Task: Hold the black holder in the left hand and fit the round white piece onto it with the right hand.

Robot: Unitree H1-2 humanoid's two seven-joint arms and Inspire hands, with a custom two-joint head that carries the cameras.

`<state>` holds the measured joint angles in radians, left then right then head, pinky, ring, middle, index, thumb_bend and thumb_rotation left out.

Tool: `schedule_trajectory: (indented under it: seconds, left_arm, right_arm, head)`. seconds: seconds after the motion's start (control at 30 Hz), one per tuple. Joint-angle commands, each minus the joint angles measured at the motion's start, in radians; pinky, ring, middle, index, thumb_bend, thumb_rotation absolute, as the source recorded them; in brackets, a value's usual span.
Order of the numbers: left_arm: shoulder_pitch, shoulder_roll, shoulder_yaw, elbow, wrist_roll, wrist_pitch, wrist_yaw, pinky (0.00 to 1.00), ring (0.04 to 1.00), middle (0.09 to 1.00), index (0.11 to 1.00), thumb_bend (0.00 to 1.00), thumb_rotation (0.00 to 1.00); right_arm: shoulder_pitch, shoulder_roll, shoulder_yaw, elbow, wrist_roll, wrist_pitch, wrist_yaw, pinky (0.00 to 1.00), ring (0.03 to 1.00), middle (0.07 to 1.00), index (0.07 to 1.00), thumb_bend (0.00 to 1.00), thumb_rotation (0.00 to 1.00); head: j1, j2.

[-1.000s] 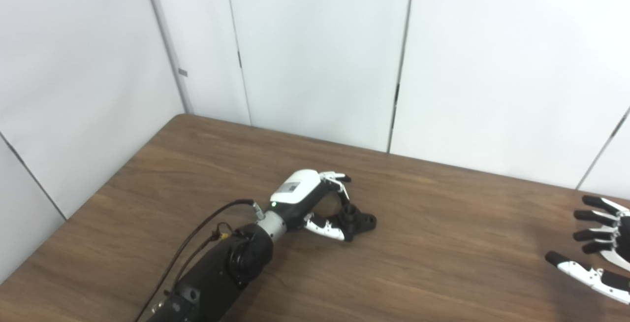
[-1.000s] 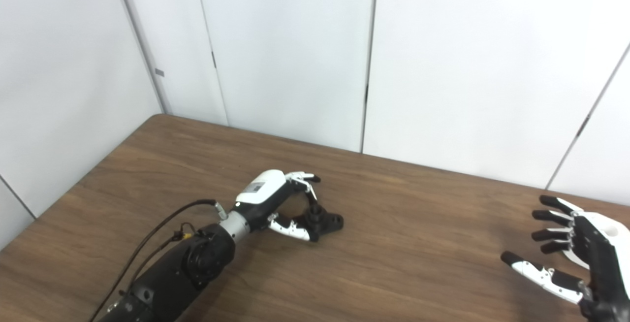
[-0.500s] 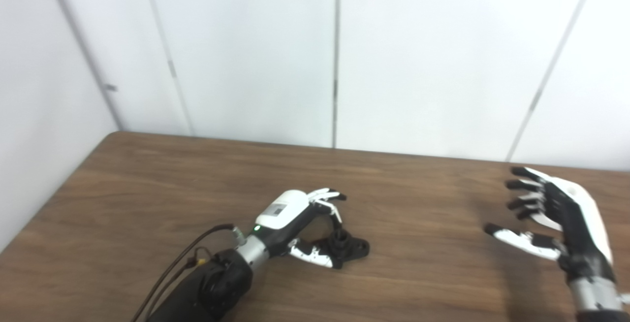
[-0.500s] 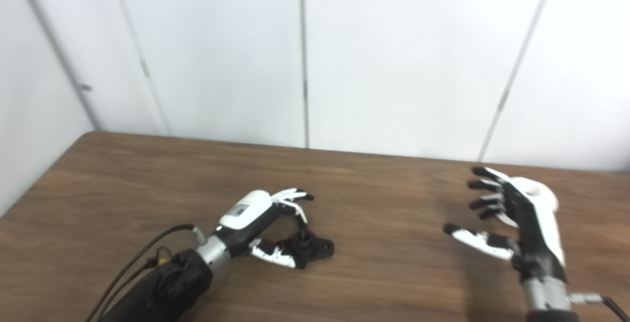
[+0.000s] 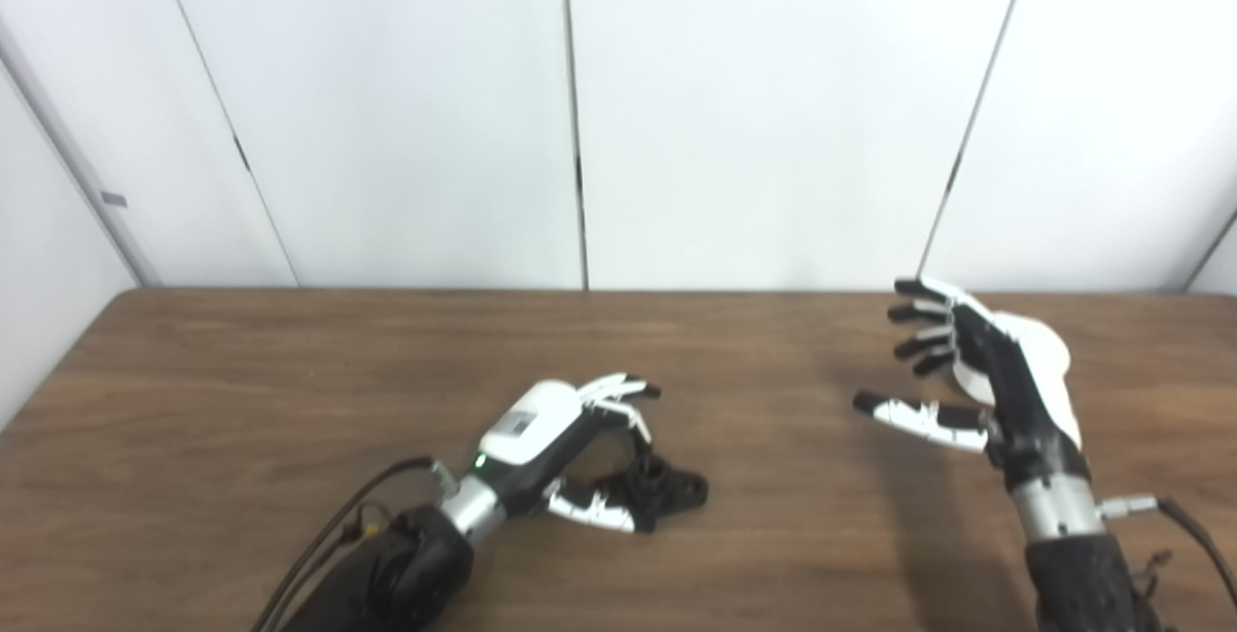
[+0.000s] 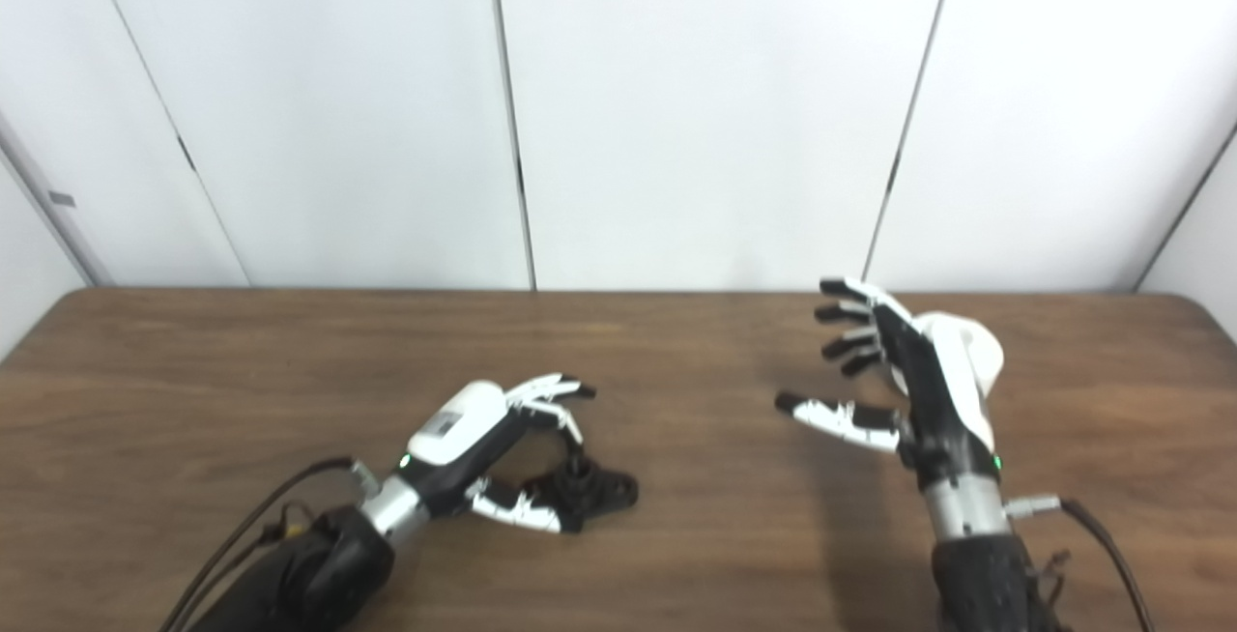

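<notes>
The black holder (image 5: 669, 493) lies on the brown table (image 5: 290, 371), a short post standing up from its flat base. My left hand (image 5: 556, 429) is cupped around its left side. The fingers (image 5: 618, 398) arch over it, the index finger touching its post, and the thumb lies against its near edge. My right hand (image 6: 918, 371) hangs above the right part of the table, open with fingers spread and the palm facing left. It holds a round white piece against its palm.
White wall panels (image 5: 754, 110) rise straight behind the table's far edge. Cables trail from both forearms near the bottom edge. The table's left far corner (image 5: 121, 296) and right far corner (image 6: 1198, 299) are in view.
The camera has swung to the right, bringing the whole right arm into view. My right hand has moved left toward the holder and risen. The left hand stays cupped at the holder.
</notes>
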<state>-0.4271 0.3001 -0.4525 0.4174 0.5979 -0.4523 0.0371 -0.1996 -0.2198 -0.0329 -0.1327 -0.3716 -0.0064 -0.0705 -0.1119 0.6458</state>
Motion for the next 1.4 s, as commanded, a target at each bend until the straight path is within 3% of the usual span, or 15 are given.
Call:
schedule_trajectory:
  seconds: [0.0, 0.5, 0.63, 0.87, 1.03, 1.23, 1.37]
  left_arm:
    - [0.003, -0.014, -0.051, 0.039, 0.033, -0.013, -0.047, 0.72, 0.919, 0.877, 0.486, 0.52, 0.07]
    - [-0.022, -0.008, -0.104, 0.115, 0.031, -0.016, -0.01, 0.69, 0.907, 0.874, 0.486, 0.52, 0.07]
    - [-0.025, -0.001, -0.106, 0.133, 0.072, -0.011, 0.016, 0.7, 0.913, 0.879, 0.487, 0.52, 0.07]
    - [-0.019, 0.011, -0.103, 0.143, 0.087, -0.002, 0.033, 0.71, 0.914, 0.883, 0.487, 0.52, 0.07]
    - [-0.016, 0.026, -0.108, 0.159, 0.073, -0.014, 0.046, 0.71, 0.911, 0.877, 0.486, 0.52, 0.07]
    - [-0.022, 0.053, -0.152, 0.184, 0.056, -0.017, 0.089, 0.71, 0.905, 0.873, 0.487, 0.52, 0.07]
    - [-0.029, 0.069, -0.189, 0.2, 0.037, -0.017, 0.12, 0.7, 0.9, 0.87, 0.487, 0.52, 0.07]
  right_arm:
    - [-0.035, 0.002, -0.003, -0.041, -0.003, -0.009, -0.009, 0.47, 0.565, 0.707, 0.787, 0.57, 0.11]
    - [-0.056, -0.017, -0.007, -0.051, -0.006, -0.004, 0.003, 0.48, 0.566, 0.703, 0.785, 0.58, 0.1]
    - [-0.073, -0.055, -0.006, -0.071, -0.026, 0.023, 0.038, 0.5, 0.586, 0.708, 0.777, 0.6, 0.11]
    - [-0.132, -0.21, 0.004, -0.109, -0.07, 0.117, 0.182, 0.52, 0.643, 0.738, 0.76, 0.67, 0.18]
    - [-0.202, -0.351, 0.021, -0.159, -0.124, 0.285, 0.347, 0.59, 0.741, 0.816, 0.771, 0.73, 0.19]
    - [-0.258, -0.432, 0.045, -0.138, -0.197, 0.329, 0.399, 0.72, 0.837, 0.852, 0.773, 0.82, 0.12]
    - [-0.285, -0.485, 0.082, -0.121, -0.27, 0.36, 0.451, 0.74, 0.874, 0.884, 0.798, 0.85, 0.18]
  head:
    - [-0.008, 0.002]
    - [-0.08, -0.007]
    - [-0.116, -0.022]
    - [-0.175, -0.053]
    - [-0.242, -0.076]
    - [-0.299, -0.101]
    - [-0.326, -0.113]
